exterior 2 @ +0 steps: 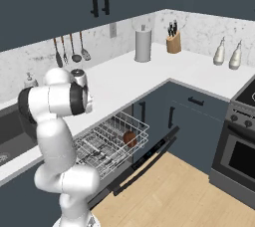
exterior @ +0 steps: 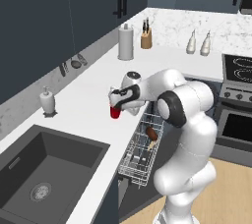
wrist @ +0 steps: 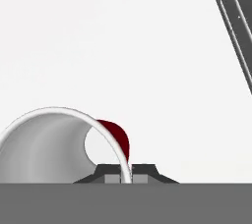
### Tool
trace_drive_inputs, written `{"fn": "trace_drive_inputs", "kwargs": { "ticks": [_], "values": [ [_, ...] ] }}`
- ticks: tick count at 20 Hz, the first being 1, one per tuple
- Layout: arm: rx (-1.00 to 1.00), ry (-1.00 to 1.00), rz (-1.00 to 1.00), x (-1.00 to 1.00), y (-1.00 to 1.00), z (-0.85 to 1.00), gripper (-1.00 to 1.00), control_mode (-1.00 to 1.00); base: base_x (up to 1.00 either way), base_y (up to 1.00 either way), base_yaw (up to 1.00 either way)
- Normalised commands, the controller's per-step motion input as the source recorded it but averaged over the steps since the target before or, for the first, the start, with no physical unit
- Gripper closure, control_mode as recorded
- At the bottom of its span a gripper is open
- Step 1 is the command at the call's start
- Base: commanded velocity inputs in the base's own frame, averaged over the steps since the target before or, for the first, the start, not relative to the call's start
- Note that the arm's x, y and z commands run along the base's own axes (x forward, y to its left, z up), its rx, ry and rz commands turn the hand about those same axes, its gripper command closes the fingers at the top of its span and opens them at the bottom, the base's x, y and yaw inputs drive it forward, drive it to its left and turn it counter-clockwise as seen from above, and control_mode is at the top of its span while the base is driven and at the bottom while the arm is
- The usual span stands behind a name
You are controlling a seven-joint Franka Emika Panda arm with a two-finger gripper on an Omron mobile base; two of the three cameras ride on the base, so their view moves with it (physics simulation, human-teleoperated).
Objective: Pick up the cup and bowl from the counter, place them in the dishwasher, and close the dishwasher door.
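Observation:
The red cup (exterior: 115, 112) stands on the white counter (exterior: 88, 100) near its front edge, and my gripper (exterior: 116, 104) comes down on it from above. In the hand view the cup's white rim (wrist: 106, 128) runs between the two fingertips, so the gripper (wrist: 126, 175) is shut on the cup's wall. The brown bowl (exterior: 151, 132) lies in the pulled-out wire rack (exterior: 139, 156) of the dishwasher, also seen as the bowl (exterior 2: 129, 138) in the rack (exterior 2: 107, 144). The dishwasher door (exterior 2: 147, 160) hangs open, folded down below the rack.
A dark sink (exterior: 44, 169) lies to the left, with a soap dispenser (exterior: 47, 101) behind it. At the back of the counter stand a paper towel roll (exterior: 126, 42), a knife block (exterior: 146, 39) and two bottles (exterior: 198, 43). The steel oven (exterior 2: 239, 141) stands at the right.

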Motion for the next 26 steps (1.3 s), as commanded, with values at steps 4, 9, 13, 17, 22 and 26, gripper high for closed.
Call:
{"fn": "trace_drive_inputs", "kwargs": {
  "ticks": [4, 9, 13, 17, 22, 26],
  "values": [
    [0.03, -0.09, -0.24, -1.0, -0.98, 0.12, 1.0, -1.0, 0.0, 0.0, 0.0],
    [0.03, -0.12, -0.22, -1.0, -1.0, 0.27, 1.0, -1.0, 0.0, 0.0, 0.0],
    [0.1, 0.0, -0.22, -0.62, -1.0, 0.01, 1.0, -1.0, 0.0, 0.0, 0.0],
    [0.16, 0.09, -0.14, -0.16, -0.99, 0.0, 1.0, -1.0, 0.0, 0.0, 0.0],
    [0.29, 0.2, -0.05, 0.0, -0.54, -0.13, 1.0, -1.0, 0.0, 0.0, 0.0],
    [0.33, 0.21, 0.0, 0.11, -0.06, -0.44, 1.0, -1.0, 0.0, 0.0, 0.0]
  ]
}}
